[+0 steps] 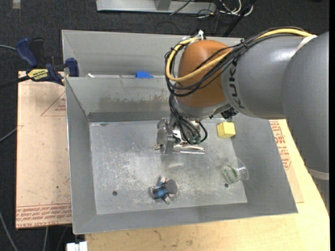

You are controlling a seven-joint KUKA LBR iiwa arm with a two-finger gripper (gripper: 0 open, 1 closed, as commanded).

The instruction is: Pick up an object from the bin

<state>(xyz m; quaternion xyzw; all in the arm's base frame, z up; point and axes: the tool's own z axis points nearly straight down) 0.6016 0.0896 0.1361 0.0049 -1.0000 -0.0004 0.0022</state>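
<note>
My gripper (167,138) hangs low over the middle of the bin floor, under the orange wrist cover. A small yellow block (226,129) lies to its right, near the right wall. A clear, glassy little cup-like thing (233,172) lies on its side further down on the right. A small blue and grey object (163,190) rests near the front wall, straight below the gripper in the view. I see none of these three touching the gripper.
A tiny dark speck (114,193) sits on the floor at the front left. The left half of the floor is bare scratched metal. The big grey arm covers the bin's back right corner.
</note>
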